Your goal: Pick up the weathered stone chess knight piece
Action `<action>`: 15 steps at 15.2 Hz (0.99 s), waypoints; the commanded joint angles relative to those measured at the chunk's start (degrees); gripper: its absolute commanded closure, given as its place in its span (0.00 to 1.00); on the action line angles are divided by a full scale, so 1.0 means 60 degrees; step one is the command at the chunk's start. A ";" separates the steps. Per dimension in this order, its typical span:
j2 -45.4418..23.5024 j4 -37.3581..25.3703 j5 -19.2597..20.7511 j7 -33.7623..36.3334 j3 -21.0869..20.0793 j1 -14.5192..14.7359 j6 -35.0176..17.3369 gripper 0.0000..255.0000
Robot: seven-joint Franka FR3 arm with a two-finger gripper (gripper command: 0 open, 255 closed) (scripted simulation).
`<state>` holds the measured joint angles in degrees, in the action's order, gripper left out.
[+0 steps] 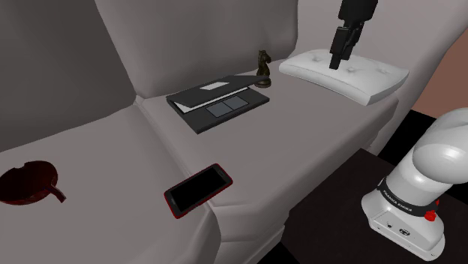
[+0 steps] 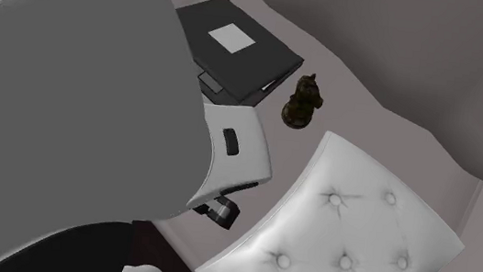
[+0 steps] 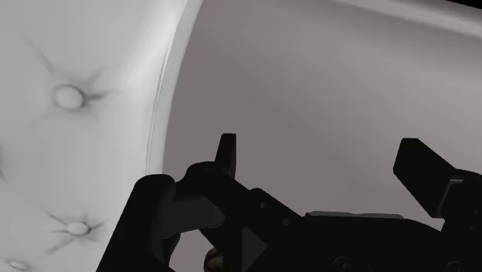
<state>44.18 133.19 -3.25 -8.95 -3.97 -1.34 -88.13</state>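
You're at the approach step, with nothing grasped yet. Your end effector [image 1: 334, 64] hangs over the sofa seat, beside the white tufted cushion [image 1: 375, 79]. Its two black fingers [image 3: 226, 154] stand well apart with nothing between them; past them you see the cushion's edge, the grey sofa seat [image 1: 112, 165] and a small bit of the chess knight.

The chess knight [image 1: 263, 66], a small dark piece, stands upright on the sofa seat. It is between the cushion and the dark laptop [image 1: 217, 101], just beside the laptop's far corner and near the backrest.

I judge your next move to be a sideways travel toward the shoulder view's left, over the seat, until the open fingers straddle the knight. Then descend and close on its body. Mind the laptop's edge, which sits close enough for a finger to clip it. The red-edged phone [image 1: 198, 189] lies well apart, near the seat's front
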 commanded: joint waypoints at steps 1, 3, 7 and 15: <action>0.0000 0.0000 0.0000 0.0000 0.0000 0.0000 0.0000 0.00; -0.0804 -0.0466 0.0245 -0.0015 -0.0157 -0.0044 -0.0301 0.00; -0.2400 -0.1531 0.0798 0.0031 -0.0486 -0.0152 -0.0746 0.00; -0.5604 -0.4228 0.2229 0.0360 -0.1147 -0.0304 -0.0963 0.00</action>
<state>12.85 109.91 8.87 -7.01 -10.42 -3.09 -93.99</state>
